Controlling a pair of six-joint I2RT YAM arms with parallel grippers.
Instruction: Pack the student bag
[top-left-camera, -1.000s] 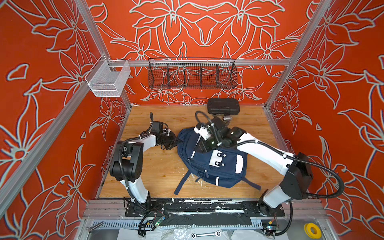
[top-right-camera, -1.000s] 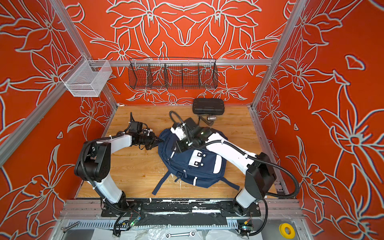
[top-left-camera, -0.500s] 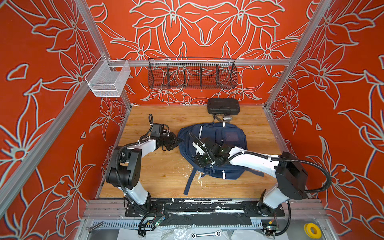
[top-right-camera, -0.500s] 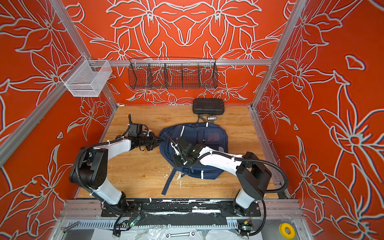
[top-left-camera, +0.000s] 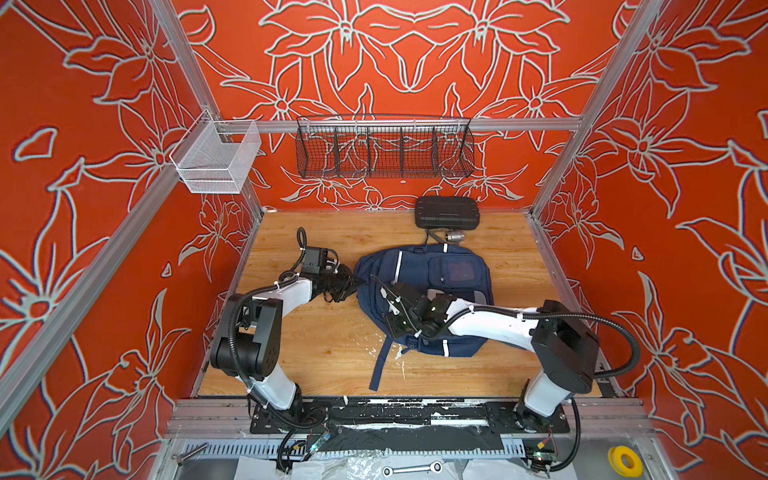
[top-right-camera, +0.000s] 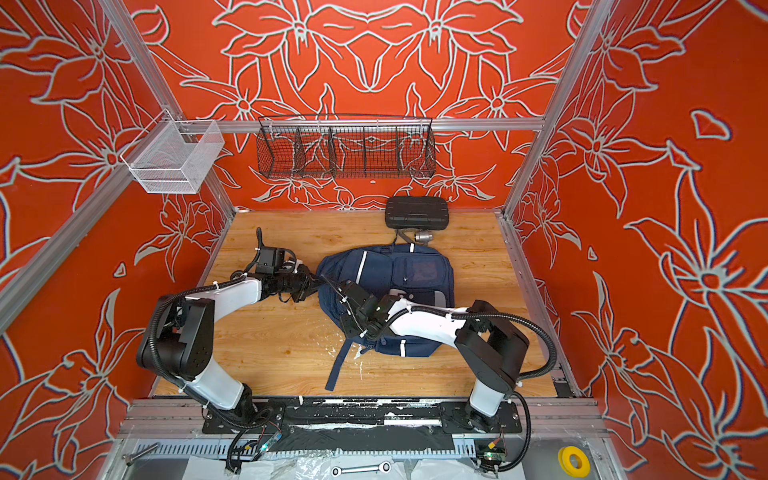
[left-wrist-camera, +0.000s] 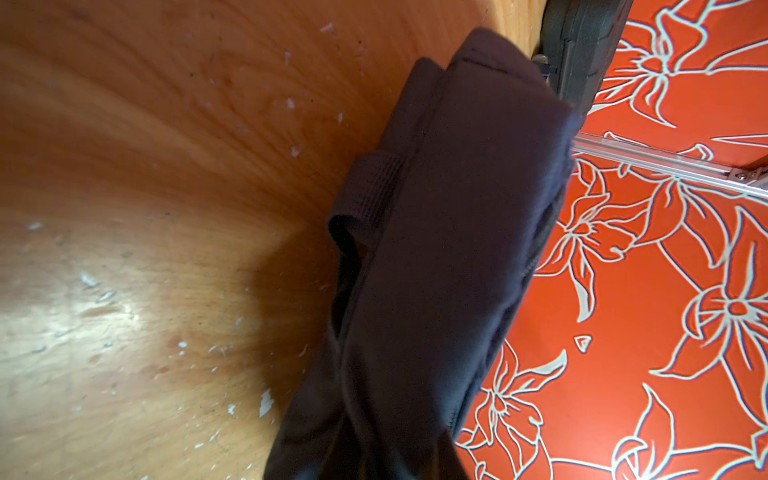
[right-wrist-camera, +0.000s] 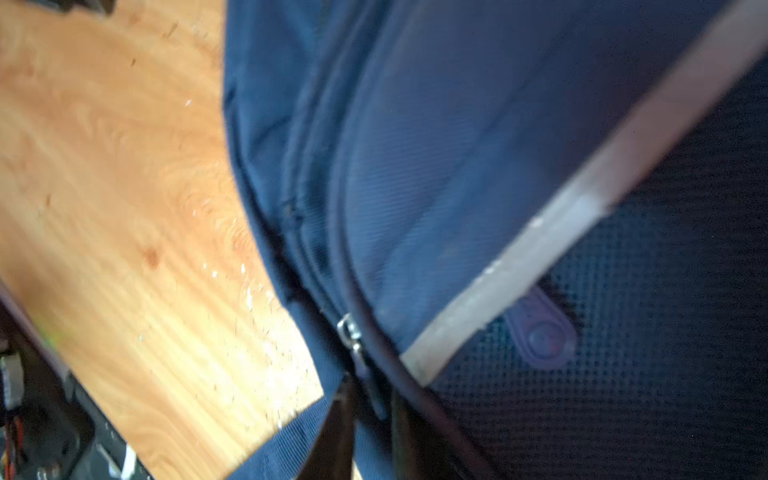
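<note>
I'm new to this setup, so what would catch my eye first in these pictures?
Bright orange walls with white flower outlines surround everything. In the middle of the table lies the navy student bag, with the left arm and right arm reaching to it. A black case sits by the back wall.

Overhead stereo pair — wrists near student bag (right-wrist-camera: 415, 145)

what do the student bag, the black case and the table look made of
student bag: woven navy fabric, matte; ribbed weave and mesh show. black case: likely hard plastic, dull ridged lid. table: wood or wood-look board, grain visible, slight sheen.
</note>
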